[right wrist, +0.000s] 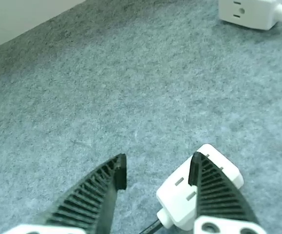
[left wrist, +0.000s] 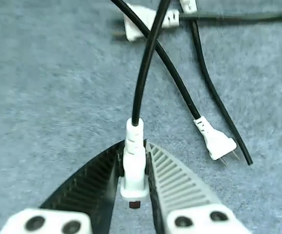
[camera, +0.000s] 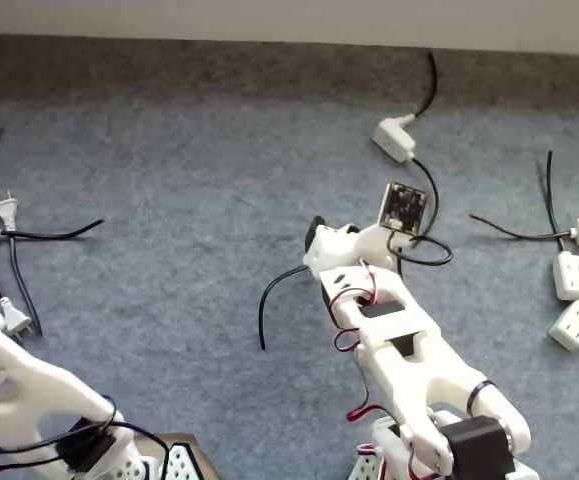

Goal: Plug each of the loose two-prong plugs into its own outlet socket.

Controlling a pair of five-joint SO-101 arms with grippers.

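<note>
While the left gripper (left wrist: 133, 147) is clamped on a white two-prong plug (left wrist: 134, 168), the right gripper (right wrist: 159, 163) is partly open.
The held plug is found near the left edge of the tabletop (camera: 169, 200), with a loose plug (left wrist: 217, 142) lying just beside it. An outlet socket (right wrist: 182, 197) is seen against one finger of the right gripper near the tabletop's middle; three more sockets (camera: 571, 275) are ranged along the right edge.

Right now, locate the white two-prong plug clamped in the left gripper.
The white plug sits between the fingers of the left gripper in the left wrist view, a loose plug on the grey carpet nearby.
</note>
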